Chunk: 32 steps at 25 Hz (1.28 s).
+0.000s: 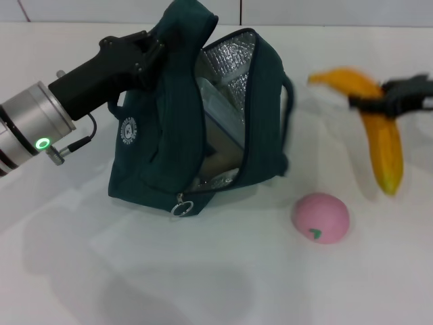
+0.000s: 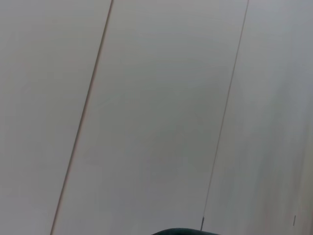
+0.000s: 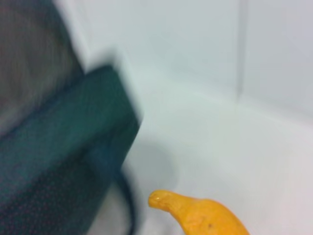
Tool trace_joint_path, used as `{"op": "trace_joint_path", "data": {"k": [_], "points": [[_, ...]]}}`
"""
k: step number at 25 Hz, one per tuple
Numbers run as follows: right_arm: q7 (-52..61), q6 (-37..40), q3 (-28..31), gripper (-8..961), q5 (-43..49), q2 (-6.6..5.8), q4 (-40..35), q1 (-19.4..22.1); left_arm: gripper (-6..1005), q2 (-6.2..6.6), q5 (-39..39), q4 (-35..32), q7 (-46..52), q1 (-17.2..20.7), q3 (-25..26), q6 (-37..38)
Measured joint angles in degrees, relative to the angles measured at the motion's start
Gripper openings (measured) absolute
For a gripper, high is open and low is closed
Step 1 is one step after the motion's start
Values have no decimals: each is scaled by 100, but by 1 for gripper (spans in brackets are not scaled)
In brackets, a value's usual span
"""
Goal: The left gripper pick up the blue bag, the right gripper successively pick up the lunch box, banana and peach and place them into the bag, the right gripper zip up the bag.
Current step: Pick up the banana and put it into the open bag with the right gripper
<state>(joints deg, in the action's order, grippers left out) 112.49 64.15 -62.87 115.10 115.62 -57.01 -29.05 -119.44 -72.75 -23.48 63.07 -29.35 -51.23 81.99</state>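
Left gripper [image 1: 152, 51] clamped on blue bag [image 1: 203, 122] top, mouth held open left of table's [image 1: 67, 271] centre, toward the far side.
Soft, floppy bag; peach [image 1: 321, 217] right of it, round, likely to roll; right gripper [image 1: 389, 100] closed on banana [image 1: 379, 128] mid-length, far-right, firm, curved.
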Motion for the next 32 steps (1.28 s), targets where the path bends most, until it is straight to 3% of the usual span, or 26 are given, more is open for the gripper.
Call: {"op": "trace_joint_path", "data": {"k": [3, 8, 14, 20, 25, 32], "points": [[-702, -21, 336, 468, -1188, -7, 101, 241, 43, -1, 1, 0, -36, 7, -1, -17], [-2151, 205, 326, 468, -3444, -4, 803, 278, 44, 0, 5, 1, -40, 7, 0, -33], [-3352, 1383, 264, 467, -4971, 11, 2496, -637, 44, 0, 4, 1, -40, -36, -22, -36], [-3607, 1514, 47, 467, -5491, 54, 3538, -1360, 44, -1, 6, -1, -46, -78, -18, -46], [-4053, 1567, -1010, 467, -6456, 56, 4056, -1607, 44, -1, 6, 11, -49, -189, -20, -79], [-4761, 1084, -3325, 472, -8525, 56, 3871, -1524, 43, -5, -14, 12, -40, -189, -34, -111]]}}
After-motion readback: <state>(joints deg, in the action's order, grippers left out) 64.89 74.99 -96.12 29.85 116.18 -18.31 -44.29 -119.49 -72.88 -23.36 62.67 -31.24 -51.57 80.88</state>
